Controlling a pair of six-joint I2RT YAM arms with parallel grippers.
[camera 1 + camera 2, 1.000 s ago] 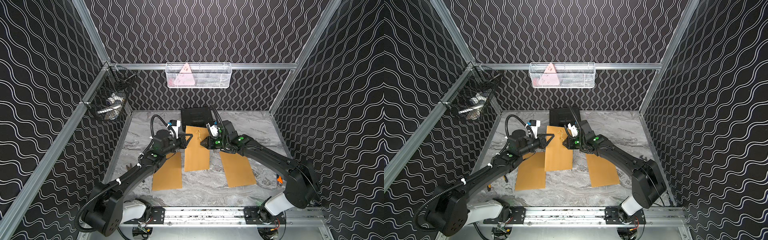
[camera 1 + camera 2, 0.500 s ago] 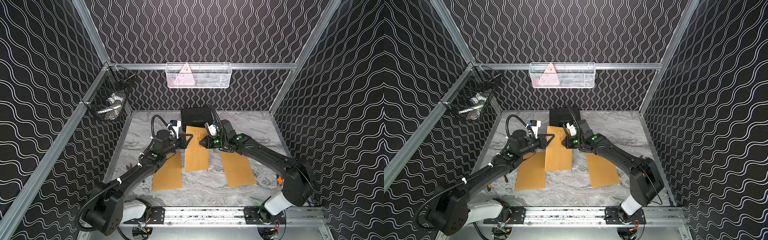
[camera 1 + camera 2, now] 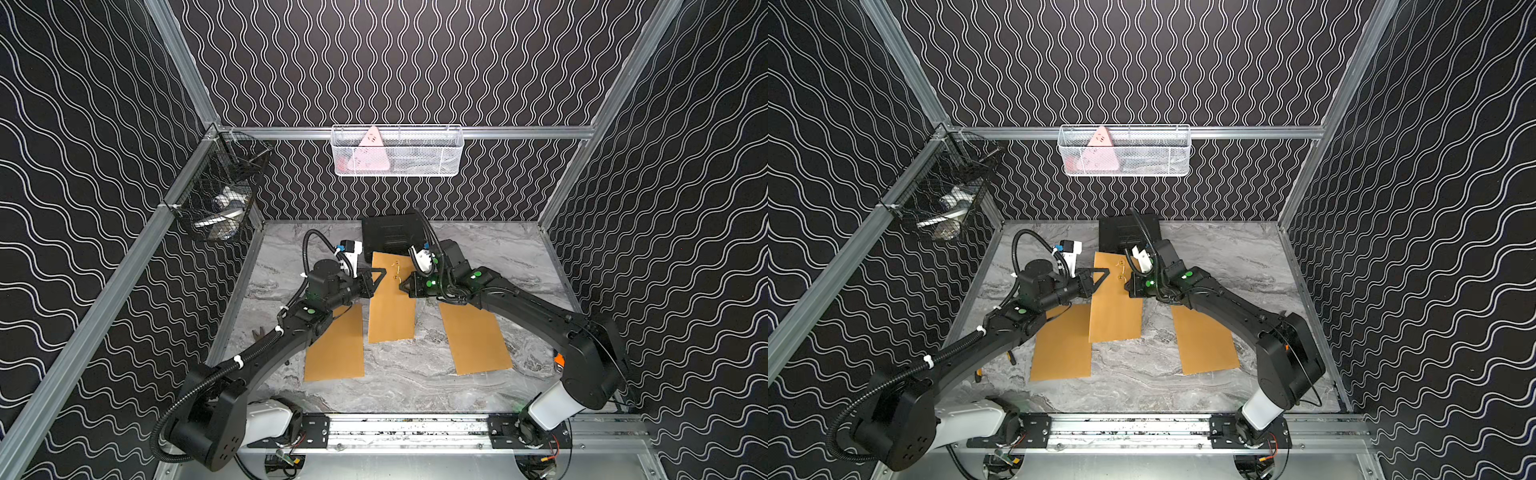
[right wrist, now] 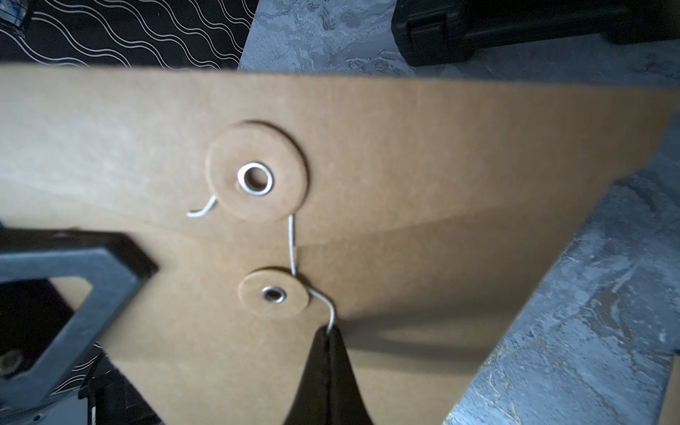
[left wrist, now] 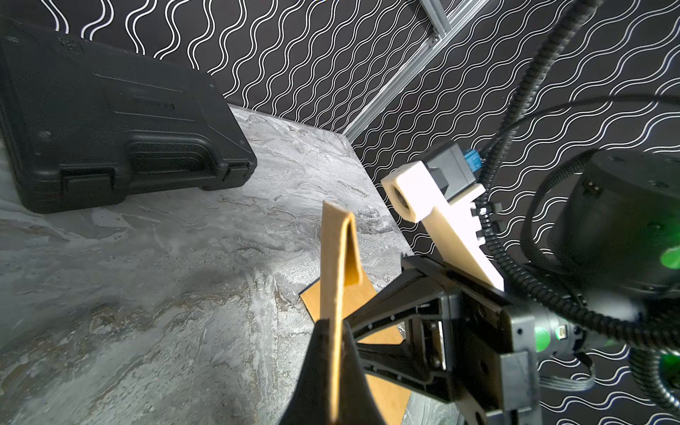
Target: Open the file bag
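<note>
A case point(image 3: 390, 235) lies behind the file bag point(image 3: 390, 307) on the table point(image 3: 503, 257)

Brown kraft file bag point(image 3: 390, 307), flap folded shut.
It runs lengthwise down the middle of the marble table point(image 3: 415, 386), with its flap end toward the back and raised off the surface. Two round paper discs with metal eyelets sit on its face: the large disc point(image 4: 283, 173) on the flap, and the small disc point(image 4: 254, 294) just below the flap's edge. A thin white string point(image 4: 292, 243) drops from the large disc and hooks around the small one (a short loose tail pokes out beside the large disc).
</note>
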